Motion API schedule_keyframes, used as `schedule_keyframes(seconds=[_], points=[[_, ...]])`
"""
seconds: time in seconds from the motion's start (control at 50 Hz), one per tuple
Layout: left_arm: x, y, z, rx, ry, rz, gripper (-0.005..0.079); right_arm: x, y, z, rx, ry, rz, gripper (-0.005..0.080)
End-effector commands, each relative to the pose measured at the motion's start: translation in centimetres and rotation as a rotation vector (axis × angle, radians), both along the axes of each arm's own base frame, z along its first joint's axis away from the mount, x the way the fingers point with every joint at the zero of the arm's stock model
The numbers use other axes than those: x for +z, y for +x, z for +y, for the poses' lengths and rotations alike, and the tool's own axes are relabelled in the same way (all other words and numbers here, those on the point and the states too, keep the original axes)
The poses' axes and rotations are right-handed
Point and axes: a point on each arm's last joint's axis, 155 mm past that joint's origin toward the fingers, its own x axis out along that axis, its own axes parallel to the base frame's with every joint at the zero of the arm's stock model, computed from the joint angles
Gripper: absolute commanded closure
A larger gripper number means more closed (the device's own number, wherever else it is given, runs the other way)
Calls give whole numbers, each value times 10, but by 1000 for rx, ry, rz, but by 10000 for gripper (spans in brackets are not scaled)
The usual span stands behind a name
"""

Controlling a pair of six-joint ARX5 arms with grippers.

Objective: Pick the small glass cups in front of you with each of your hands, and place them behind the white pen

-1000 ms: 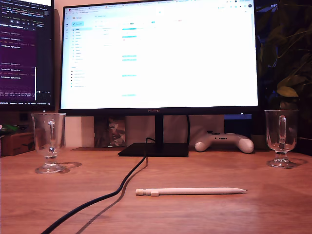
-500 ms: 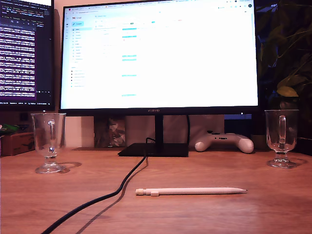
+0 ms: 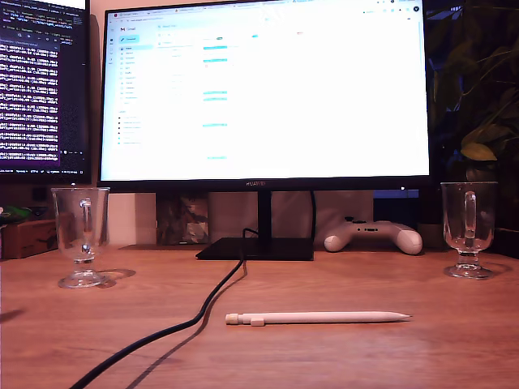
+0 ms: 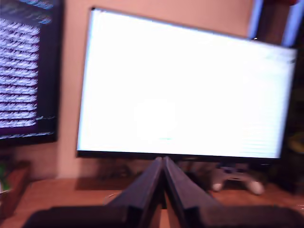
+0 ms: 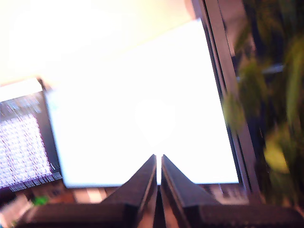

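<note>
Two small glass cups stand on the wooden desk in the exterior view: one (image 3: 81, 235) at that view's left, the other (image 3: 469, 229) at its right, both upright with handles. The white pen (image 3: 318, 318) lies flat between them, nearer the camera. Neither arm shows in the exterior view. My first gripper (image 4: 163, 162) is shut, its black wedge fingers pressed together, pointing at the bright monitor. My second gripper (image 5: 158, 158) is also shut, tilted, aimed at the monitor; both wrist views are blurred. No cup or pen shows in either wrist view.
A large lit monitor (image 3: 263, 89) on a black stand (image 3: 258, 247) fills the back, with a second dark screen (image 3: 42, 89) at the exterior view's left. A black cable (image 3: 174, 328) crosses the desk. A white game controller (image 3: 373, 237) and plant leaves (image 3: 474, 97) sit behind.
Cups and pen have not moved. Text on the dark screen at the exterior view's left has scrolled, and a faint shadow has appeared on the desk at that view's left edge.
</note>
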Motion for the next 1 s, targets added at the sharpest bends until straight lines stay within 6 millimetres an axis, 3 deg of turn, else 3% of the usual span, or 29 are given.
schedule_keyframes(seconds=[0.0, 0.26, 0.52, 0.84, 0.98], points=[[-17, 9, -3, -18, -3, 87, 761, -14, 10, 4, 20, -17, 82, 752], [-47, 32, -18, -84, 3, 279, 762, -30, 31, 8, 37, -63, 287, 751], [-93, 45, -43, -171, 40, 451, 761, -45, 52, 16, 81, -108, 441, 751], [-128, 70, -53, -204, 162, 483, 760, -53, 65, 30, 135, -179, 519, 750], [-133, 78, -60, -240, 212, 442, 722, -55, 67, 33, 145, -194, 525, 750]])
